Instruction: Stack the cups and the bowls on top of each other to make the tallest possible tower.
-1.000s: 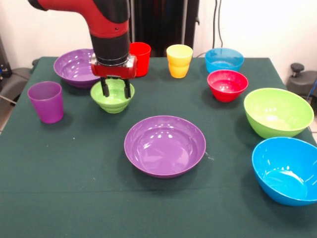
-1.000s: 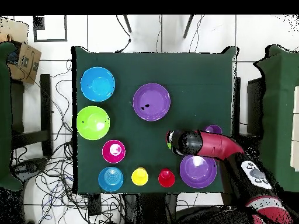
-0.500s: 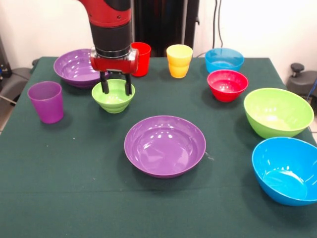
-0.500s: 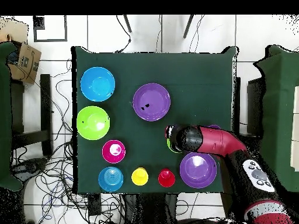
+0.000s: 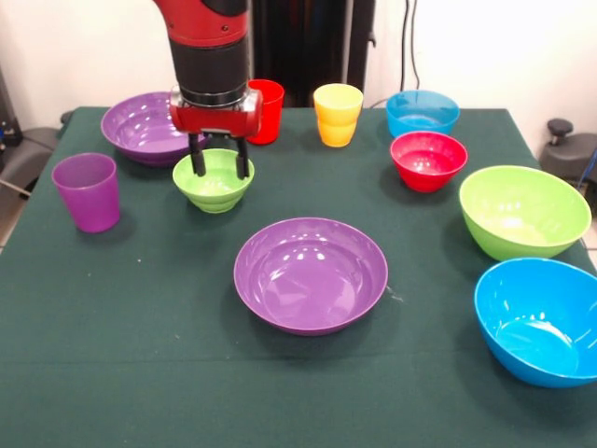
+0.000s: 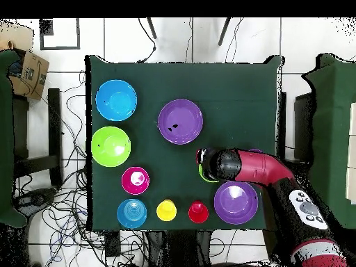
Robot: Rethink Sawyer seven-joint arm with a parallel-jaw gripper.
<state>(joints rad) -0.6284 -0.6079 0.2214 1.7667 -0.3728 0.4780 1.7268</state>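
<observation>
Bowls (image 5: 311,273) glossy smooth plastic; purple cup (image 5: 87,191) translucent plastic; table cover (image 5: 140,373) matt green cloth.

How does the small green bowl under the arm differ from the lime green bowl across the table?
The small green bowl is much narrower than the lime green bowl, and its wall is stepped where the big one's is smooth. The gripper has its jaws open, reaching into the small bowl; nothing is at the lime one. Both sit upright and empty on the table.

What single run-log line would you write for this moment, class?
gripper: open, fingers straddling near rim | target: small green plastic bowl, on table | large purple plastic bowl: centre, empty | stack: not started
</observation>
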